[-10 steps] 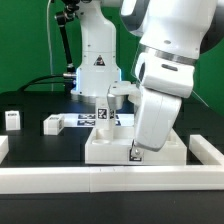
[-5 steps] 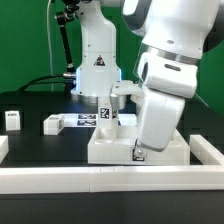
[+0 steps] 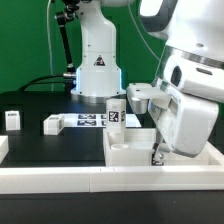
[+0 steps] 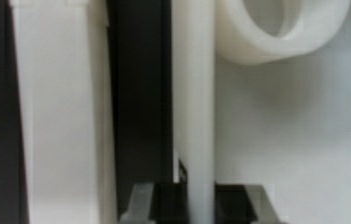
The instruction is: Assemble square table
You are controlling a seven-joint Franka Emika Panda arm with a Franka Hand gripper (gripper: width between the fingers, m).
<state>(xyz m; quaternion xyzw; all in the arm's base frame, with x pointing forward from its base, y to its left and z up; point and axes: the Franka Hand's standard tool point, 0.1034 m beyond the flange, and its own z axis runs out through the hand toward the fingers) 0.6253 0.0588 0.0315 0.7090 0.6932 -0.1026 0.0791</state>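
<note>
The square table's white slab lies just behind the front rail, with one tagged leg standing upright at its back corner. My gripper comes down on the slab's front edge at the exterior view's right and is shut on its raised rim. In the wrist view the rim runs as a thin white wall straight into my gripper, with a dark finger on either side. A round socket shows on the slab's inner face. Two loose legs lie at the exterior view's left.
The long white rail borders the black surface in front, with end pieces at both sides. The marker board lies behind the slab. The robot's base stands at the back. In the wrist view the rail runs beside the slab.
My arm has moved toward the exterior view's right, dragging the slab along the front rail with it. The upright leg has moved along with the slab. The loose legs have not moved.
</note>
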